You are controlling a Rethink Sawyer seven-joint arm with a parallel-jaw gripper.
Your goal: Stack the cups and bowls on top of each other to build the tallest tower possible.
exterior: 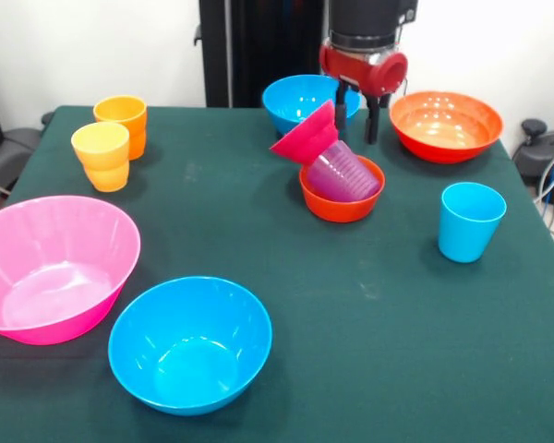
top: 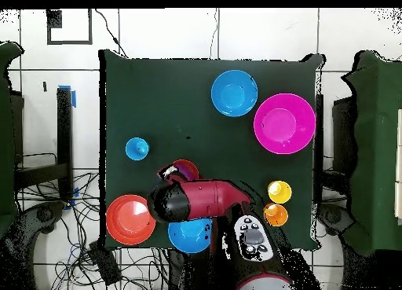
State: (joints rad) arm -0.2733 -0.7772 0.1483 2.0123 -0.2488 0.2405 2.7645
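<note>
The tower [exterior: 337,171] stands at mid table: a small orange-red bowl [exterior: 340,205] holds a purple cup [exterior: 343,173] that leans over on its side, and a small magenta bowl [exterior: 307,137] sits tilted on the cup's end. My gripper [exterior: 356,118] hangs just behind the tower. Its fingers are apart and empty, and the left fingertip is close to the magenta bowl's rim. In the overhead view the red wrist [top: 169,200] covers part of the tower [top: 184,169].
A light blue cup [exterior: 470,221] stands right of the tower. A wide orange-red bowl [exterior: 446,125] and a blue bowl [exterior: 300,100] sit at the back. An orange cup [exterior: 122,118] and a yellow-orange cup [exterior: 102,155] stand far left. A pink bowl [exterior: 51,266] and a second blue bowl [exterior: 189,343] sit in front.
</note>
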